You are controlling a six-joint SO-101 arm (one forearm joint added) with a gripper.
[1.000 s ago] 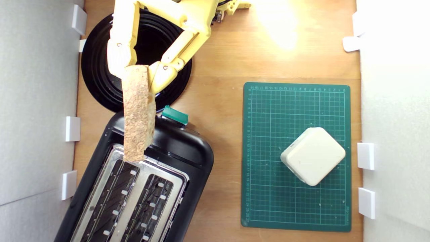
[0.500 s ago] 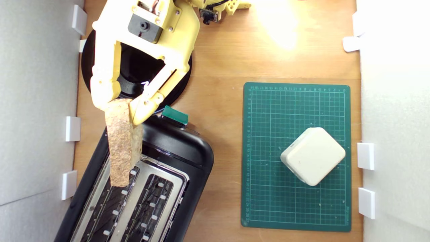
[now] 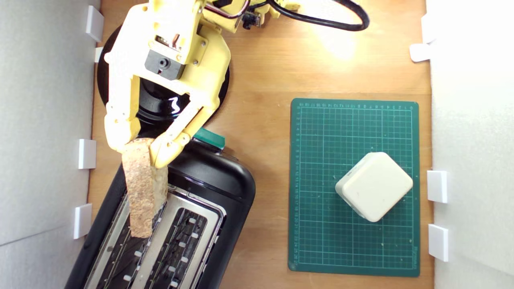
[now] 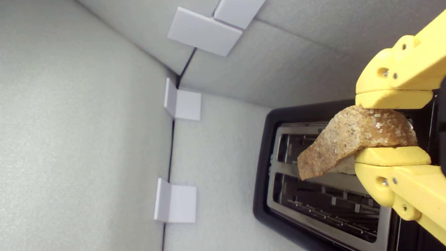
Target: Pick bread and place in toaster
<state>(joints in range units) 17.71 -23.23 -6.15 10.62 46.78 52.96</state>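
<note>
My yellow gripper (image 3: 138, 150) is shut on the bread (image 3: 141, 192), a brown-crusted slice held edge-on with its free end pointing away from the arm. The slice hangs over the black toaster (image 3: 217, 180), above the slot nearer the exterior view's left, tip over the silver top (image 3: 170, 224). The toaster's green lever knob (image 3: 209, 137) sits just beside the gripper. In the wrist view the bread (image 4: 348, 139) is pinched between both yellow fingers (image 4: 393, 99), with the toaster (image 4: 268, 146) and its wire-lined slots behind it. I cannot tell whether the bread touches the slot.
A round black plate (image 3: 108, 80) lies under the arm at the back. A green cutting mat (image 3: 321, 132) carries a cream rounded block (image 3: 374, 186). Grey foam walls (image 3: 40, 120) with white brackets stand close to the toaster on the exterior view's left and enclose the right.
The gripper has carried the bread from above the plate's edge toward the camera and leftward, so the slice now hangs lower over the toaster's left slot.
</note>
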